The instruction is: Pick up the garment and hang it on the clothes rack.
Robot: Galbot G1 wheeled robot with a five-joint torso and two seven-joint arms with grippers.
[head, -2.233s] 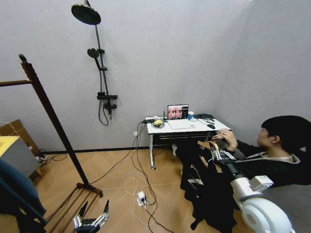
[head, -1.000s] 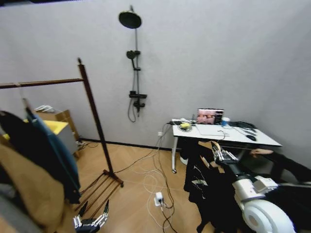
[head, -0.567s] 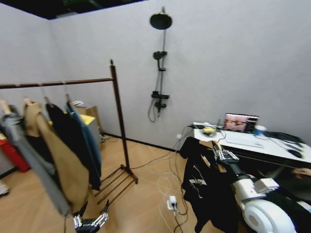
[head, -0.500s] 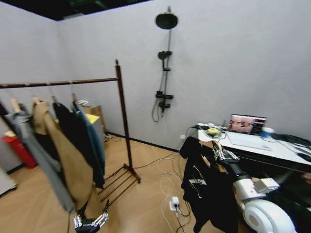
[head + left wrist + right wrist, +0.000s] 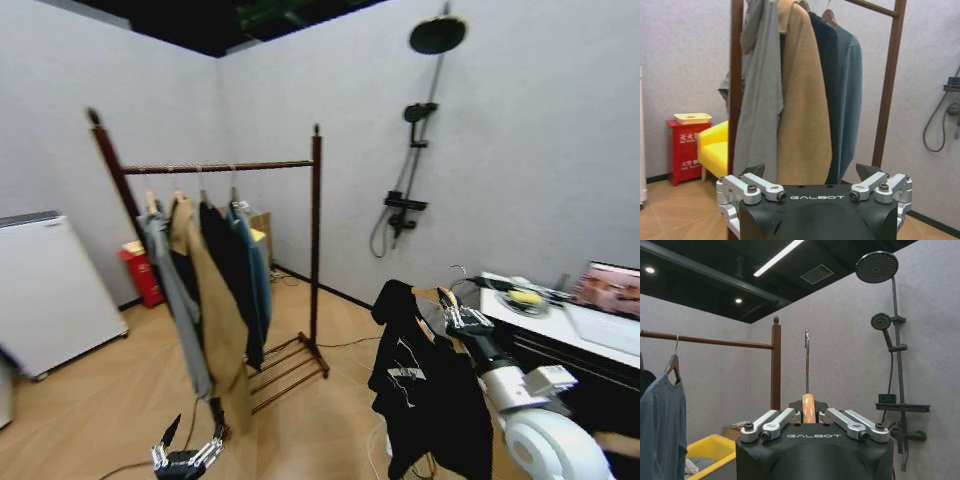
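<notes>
Garment (image 5: 425,400): black T-shirt on a wooden hanger (image 5: 432,296), hanging long axis straight down, carried at your right side beside the desk (image 5: 560,325). Holder: right gripper (image 5: 463,320), fingers pressed together on the hanger's neck; in the right wrist view the wooden neck (image 5: 808,415) sits pinched between them and the metal hook (image 5: 806,357) stands upright above.

Clothes rack (image 5: 315,235): ahead and to your left, well apart from the garment. Its rod (image 5: 220,167) runs crosswise and carries a grey coat (image 5: 175,300), a tan coat (image 5: 215,320), a black coat (image 5: 232,280) and a teal jacket (image 5: 258,275). A bare stretch of rod lies at the end nearer the garment.

Left gripper (image 5: 185,458): low at your left, spread wide, holding nothing, facing the hung coats. Your right arm is the one placed for the hang.
</notes>
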